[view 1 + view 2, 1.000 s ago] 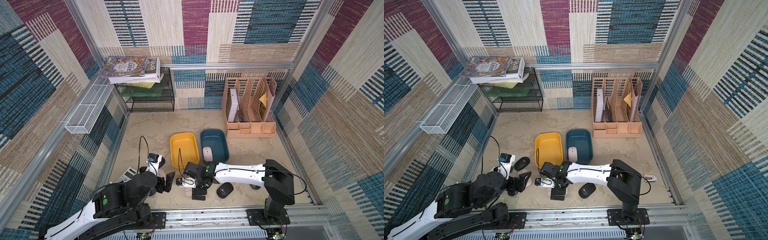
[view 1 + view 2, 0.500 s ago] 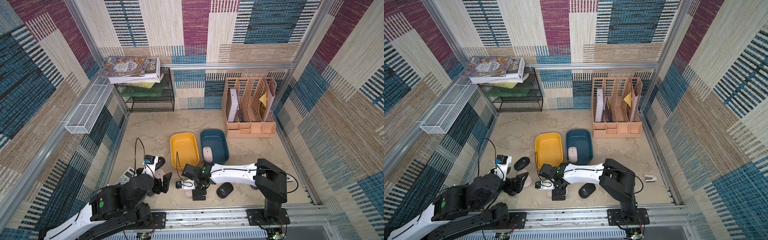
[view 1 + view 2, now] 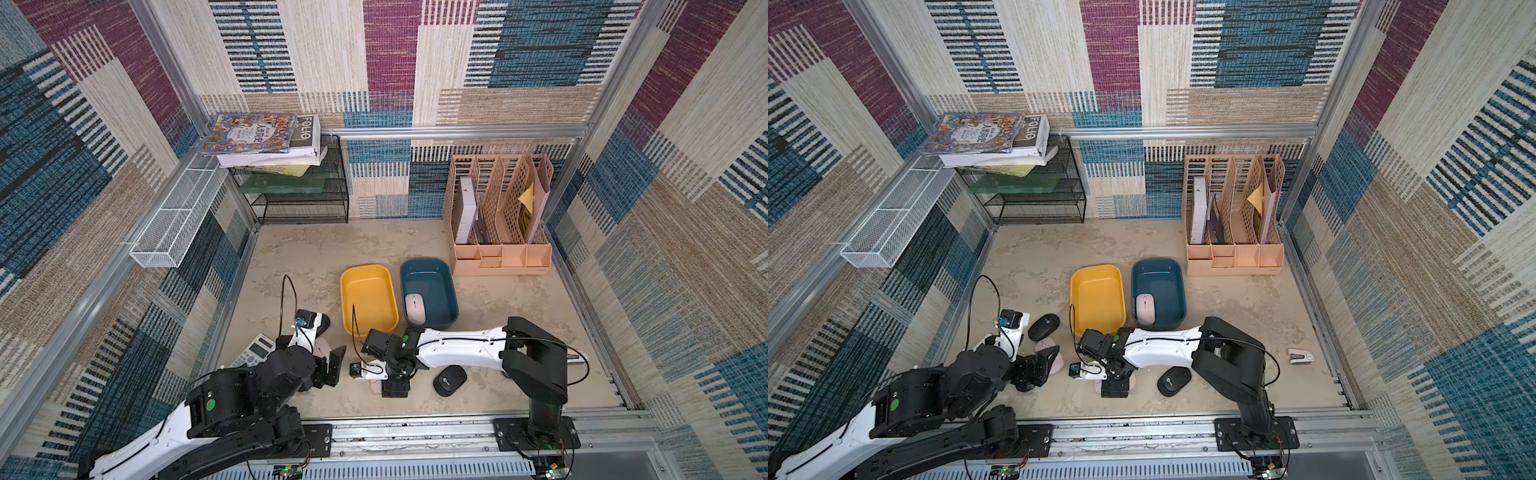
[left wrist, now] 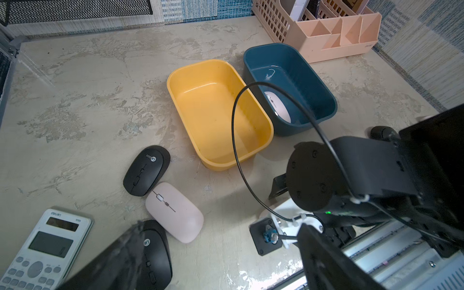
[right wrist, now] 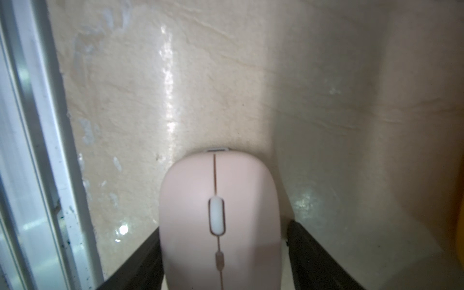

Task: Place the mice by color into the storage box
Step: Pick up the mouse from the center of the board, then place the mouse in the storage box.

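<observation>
- The right gripper point(image 5: 223, 226) sets its fingers point(image 5: 143, 263) either side of a pink mouse point(image 5: 218, 190) lying on the table point(image 5: 175, 75); whether they clamp it, I cannot tell.
- The left gripper point(image 4: 219, 226) is spread wide and empty.
- Pick-up step; next likely: squeeze, lift, carry to the blue box point(image 3: 451, 291).

Left arm point(image 3: 232, 399), right arm point(image 3: 457, 345) low

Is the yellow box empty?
Empty. The yellow plastic box shows only its bare floor in the left wrist view; a pale pink mouse lies in the dark blue plastic box beside it.
</observation>
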Motion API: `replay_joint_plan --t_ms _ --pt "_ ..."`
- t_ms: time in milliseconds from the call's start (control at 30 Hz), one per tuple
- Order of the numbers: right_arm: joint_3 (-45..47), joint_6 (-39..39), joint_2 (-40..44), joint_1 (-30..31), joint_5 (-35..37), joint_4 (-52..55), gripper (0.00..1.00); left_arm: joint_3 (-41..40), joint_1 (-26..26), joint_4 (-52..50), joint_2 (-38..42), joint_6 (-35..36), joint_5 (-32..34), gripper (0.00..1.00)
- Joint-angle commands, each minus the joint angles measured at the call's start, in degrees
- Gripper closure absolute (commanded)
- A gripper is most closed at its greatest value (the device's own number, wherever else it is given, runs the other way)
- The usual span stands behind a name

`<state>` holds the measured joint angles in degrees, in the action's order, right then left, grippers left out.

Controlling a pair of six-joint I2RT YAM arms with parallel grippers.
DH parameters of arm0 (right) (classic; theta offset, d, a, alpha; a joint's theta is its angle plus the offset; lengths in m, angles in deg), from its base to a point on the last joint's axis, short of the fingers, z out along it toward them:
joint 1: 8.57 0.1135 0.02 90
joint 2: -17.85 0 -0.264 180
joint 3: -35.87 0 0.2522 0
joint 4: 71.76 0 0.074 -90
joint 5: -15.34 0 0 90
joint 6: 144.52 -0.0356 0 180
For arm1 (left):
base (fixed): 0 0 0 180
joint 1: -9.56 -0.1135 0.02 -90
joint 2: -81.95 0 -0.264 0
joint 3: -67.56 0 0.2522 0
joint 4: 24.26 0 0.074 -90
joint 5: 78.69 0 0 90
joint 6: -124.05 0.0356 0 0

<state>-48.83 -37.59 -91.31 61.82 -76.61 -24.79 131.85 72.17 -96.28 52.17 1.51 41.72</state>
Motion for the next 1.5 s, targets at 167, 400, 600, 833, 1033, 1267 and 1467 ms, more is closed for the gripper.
replay_joint_plan --t_ms 167,400,600,833,1033,1267,1467 --pt "-1.2 -5.7 -0.1 -1.1 -0.3 1.4 0.60 0.2 0.0 0.3 -0.8 1.9 2.0 0.01" --pt "-1.7 -11.5 5.9 -3.4 -2.5 -1.3 0.62 0.5 -0.1 0.5 -1.4 3.2 2.4 0.01" --pt "-2.1 -20.1 16.6 -12.3 -8.6 -5.9 0.61 -0.1 -0.1 1.7 -0.8 3.4 3.1 0.01" --pt "-3.1 -34.4 23.4 -29.9 -5.7 -4.0 0.61 -0.4 -0.1 1.7 -0.7 3.1 3.7 0.01" --pt "-1.9 -41.4 21.1 -38.7 -1.9 -2.7 0.61 -0.5 -0.1 2.2 -1.9 2.8 3.3 0.01" --pt "-2.4 -44.9 15.5 -40.1 2.9 -3.3 0.60 -1.4 -0.1 3.5 -3.0 1.9 3.0 0.01" --pt "-1.9 -46.7 11.8 -39.5 5.1 -4.1 0.59 -2.9 -0.1 4.6 -3.2 0.6 2.7 0.01"
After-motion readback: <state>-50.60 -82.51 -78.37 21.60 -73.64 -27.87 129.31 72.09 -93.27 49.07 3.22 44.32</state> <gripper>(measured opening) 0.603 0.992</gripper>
